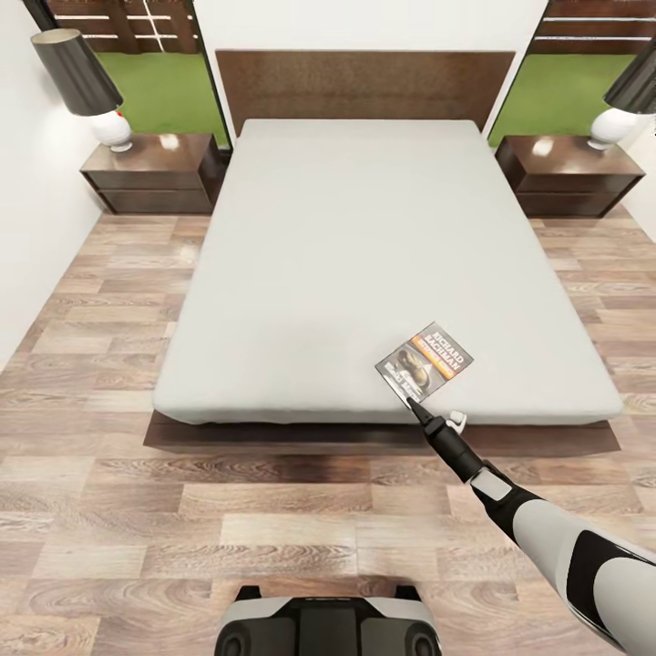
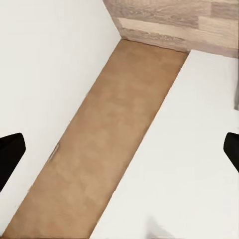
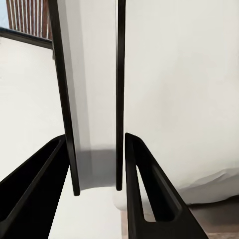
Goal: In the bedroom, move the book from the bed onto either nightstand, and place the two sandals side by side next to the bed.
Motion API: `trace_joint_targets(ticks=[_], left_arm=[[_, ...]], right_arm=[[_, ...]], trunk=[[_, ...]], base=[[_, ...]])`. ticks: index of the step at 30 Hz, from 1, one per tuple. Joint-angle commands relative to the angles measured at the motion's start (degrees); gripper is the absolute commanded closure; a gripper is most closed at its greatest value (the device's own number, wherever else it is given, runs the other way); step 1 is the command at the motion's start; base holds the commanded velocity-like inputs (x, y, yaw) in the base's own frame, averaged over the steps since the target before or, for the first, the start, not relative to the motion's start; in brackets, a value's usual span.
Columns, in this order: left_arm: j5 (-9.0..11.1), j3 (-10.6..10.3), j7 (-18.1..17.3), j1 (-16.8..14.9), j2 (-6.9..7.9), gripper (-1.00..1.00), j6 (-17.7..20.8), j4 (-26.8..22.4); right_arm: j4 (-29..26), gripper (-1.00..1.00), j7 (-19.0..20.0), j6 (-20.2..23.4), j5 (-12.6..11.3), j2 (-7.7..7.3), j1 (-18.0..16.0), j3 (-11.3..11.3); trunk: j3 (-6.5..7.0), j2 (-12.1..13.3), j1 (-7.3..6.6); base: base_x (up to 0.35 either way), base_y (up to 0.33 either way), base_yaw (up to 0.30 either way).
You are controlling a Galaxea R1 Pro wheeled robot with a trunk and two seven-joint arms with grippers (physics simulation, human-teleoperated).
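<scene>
The right gripper (image 1: 415,401) has its fingers (image 3: 144,189) clenched on the book (image 1: 425,360) at the bed (image 1: 383,273) edge; next, carry it to a nightstand (image 1: 569,173); left fingers (image 2: 10,154) released.

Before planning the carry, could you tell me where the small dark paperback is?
In the head view, the book sits at the pale grey bed's near edge, just right of its middle, at the right gripper.

Home bedroom, bed (image 1: 364,255), nightstands (image 1: 150,173) (lamps atop)
</scene>
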Motion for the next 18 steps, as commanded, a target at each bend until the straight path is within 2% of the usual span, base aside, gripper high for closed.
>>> trace_joint_targets(ticks=[1,5,9,12,17,18], left_arm=[[3.53,-0.50,0.23,-1.21,2.31,-1.00,-0.50,-0.53],[8.14,-0.56,0.15,-6.02,4.83,-1.00,-1.68,-1.17],[10.22,-0.67,0.12,-10.03,5.59,-1.00,-2.23,-1.93],[10.69,-0.70,0.16,-11.57,5.45,-1.00,-2.27,-3.34],[11.11,-0.92,0.56,-13.78,2.88,-1.00,-1.88,-10.74],[11.11,-0.92,0.56,-13.78,2.88,-1.00,-1.88,-10.74]], right_arm=[[0.07,1.00,0.01,-0.09,0.54,-0.02,0.00,-0.47],[0.08,1.00,0.01,-0.09,0.56,0.02,0.00,-0.47],[0.09,1.00,0.04,-0.09,0.56,-0.02,0.00,-0.47],[0.07,1.00,0.06,-0.09,0.55,0.00,0.00,-0.47],[0.09,1.00,-0.01,-0.09,0.59,0.19,0.00,-0.47],[0.09,1.00,-0.01,-0.09,0.59,0.19,0.00,-0.47]], trunk=[[0.04,-0.08,0.03],[0.40,-0.08,0.03],[0.77,-0.08,0.03],[1.05,-0.08,0.03],[1.51,-0.08,0.03],[1.60,-0.08,0.03]], base=[[0.000,0.000,0.000],[0.000,0.000,0.000],[0.000,0.000,0.000],[0.000,0.000,0.000],[0.000,0.000,0.000],[0.000,0.000,0.000]])
